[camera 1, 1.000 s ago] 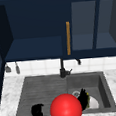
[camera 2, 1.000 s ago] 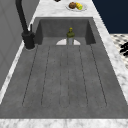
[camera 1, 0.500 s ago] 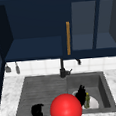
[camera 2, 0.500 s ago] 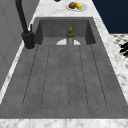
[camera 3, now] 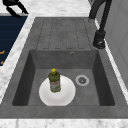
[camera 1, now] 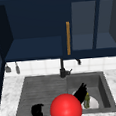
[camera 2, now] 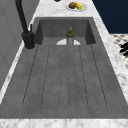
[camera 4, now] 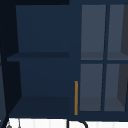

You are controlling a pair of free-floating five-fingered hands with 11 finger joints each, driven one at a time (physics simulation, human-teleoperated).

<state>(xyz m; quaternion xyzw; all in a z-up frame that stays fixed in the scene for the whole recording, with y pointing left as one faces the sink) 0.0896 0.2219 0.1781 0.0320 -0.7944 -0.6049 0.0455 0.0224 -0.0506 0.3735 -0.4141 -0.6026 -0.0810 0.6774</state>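
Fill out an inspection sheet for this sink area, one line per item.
Surface: grey sink with ribbed drainboard, marble counter.
Job's things: green bottle upright on white plate in the basin.
Clutter: red ball at the front; plate of food on the far counter.
Hands: left hand curled, holding nothing; right hand with straight fingers beside the bottle.
Cables: nothing seen.
Surroundings: black faucet, open blue wall cabinet with orange handle.

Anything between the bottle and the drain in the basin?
Nothing: in the right side view the bottle stands on a white plate, and bare basin floor separates the plate's rim from the drain.
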